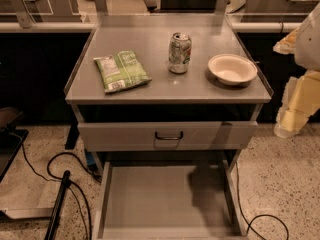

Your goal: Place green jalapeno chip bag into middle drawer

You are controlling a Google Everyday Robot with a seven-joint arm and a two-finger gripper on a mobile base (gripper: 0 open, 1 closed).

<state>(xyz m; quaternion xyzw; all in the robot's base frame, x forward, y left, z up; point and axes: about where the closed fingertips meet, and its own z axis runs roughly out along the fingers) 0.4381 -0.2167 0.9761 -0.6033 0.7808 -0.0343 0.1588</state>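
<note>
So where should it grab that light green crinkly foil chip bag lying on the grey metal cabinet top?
Probably from straight above, pinching across the narrower width of the green jalapeno chip bag: it lies flat, so no side offers an edge. The gripper hangs far right, beyond the silver can and white bowl.

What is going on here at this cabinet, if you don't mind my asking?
The robot is meant to put the green jalapeno chip bag away, but it has not picked it up yet. The bag lies flat on the cabinet top, left of a silver soda can and a white bowl. The middle drawer is pulled out below. The gripper hangs at the right edge of the view, beside the cabinet, well apart from the bag.
</note>
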